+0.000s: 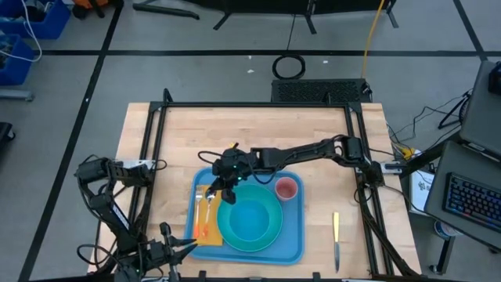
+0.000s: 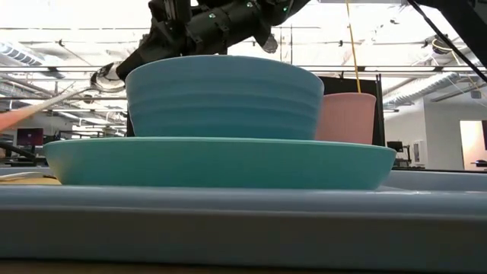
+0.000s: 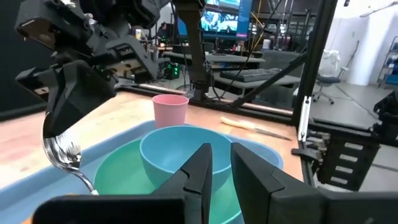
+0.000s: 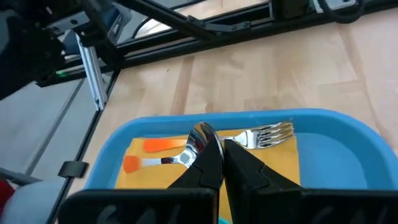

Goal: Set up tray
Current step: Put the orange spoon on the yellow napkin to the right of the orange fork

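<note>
Closest, my right gripper (image 4: 222,163) pinches the spoon (image 4: 163,159) over the tray (image 4: 348,134); left gripper (image 3: 221,163) slightly parted, empty.

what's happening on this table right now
The right arm reaches over the large flat blue plastic tray, its right claw shut on a metal spoon with an orange handle, held above the orange rectangular napkin where a metal fork already lies. The tray also holds a round turquoise plate with a blue bowl on it and a pink cup. A knife lies on the wooden table, off the tray. The left claw waits near the tray's front corner.
</note>
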`<action>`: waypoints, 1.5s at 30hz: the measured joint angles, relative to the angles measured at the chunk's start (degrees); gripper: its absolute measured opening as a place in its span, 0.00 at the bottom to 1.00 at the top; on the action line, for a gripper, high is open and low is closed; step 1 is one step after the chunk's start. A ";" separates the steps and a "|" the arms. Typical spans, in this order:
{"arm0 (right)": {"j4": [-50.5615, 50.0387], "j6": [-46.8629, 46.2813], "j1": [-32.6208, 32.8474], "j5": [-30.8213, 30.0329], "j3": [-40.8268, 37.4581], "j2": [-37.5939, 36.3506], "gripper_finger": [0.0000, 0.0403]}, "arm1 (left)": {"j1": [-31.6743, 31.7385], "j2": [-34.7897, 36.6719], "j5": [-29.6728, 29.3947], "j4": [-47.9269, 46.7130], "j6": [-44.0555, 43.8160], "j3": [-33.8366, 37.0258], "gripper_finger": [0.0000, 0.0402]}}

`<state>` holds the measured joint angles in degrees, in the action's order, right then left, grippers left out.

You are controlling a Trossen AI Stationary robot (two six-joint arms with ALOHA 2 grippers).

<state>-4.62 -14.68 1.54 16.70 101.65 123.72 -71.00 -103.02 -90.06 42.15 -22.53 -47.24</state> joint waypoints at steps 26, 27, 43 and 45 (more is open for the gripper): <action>1.32 -2.31 -1.13 3.07 -0.02 2.78 0.00 | 0.98 0.00 0.02 0.11 1.82 0.00 0.16; 1.28 -2.25 -1.13 3.06 -0.02 2.78 0.00 | 0.98 0.01 0.02 0.09 1.82 0.00 0.16; 1.80 -1.58 -0.13 2.77 -0.02 2.78 0.00 | 0.96 0.00 0.04 0.00 1.49 0.00 0.16; 1.87 -1.16 0.14 1.76 -0.02 2.78 0.00 | 0.96 0.00 0.04 0.00 1.49 0.00 0.16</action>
<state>-2.74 -15.84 1.67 18.46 101.62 126.50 -70.04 -103.02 -90.03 42.15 -21.04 -47.24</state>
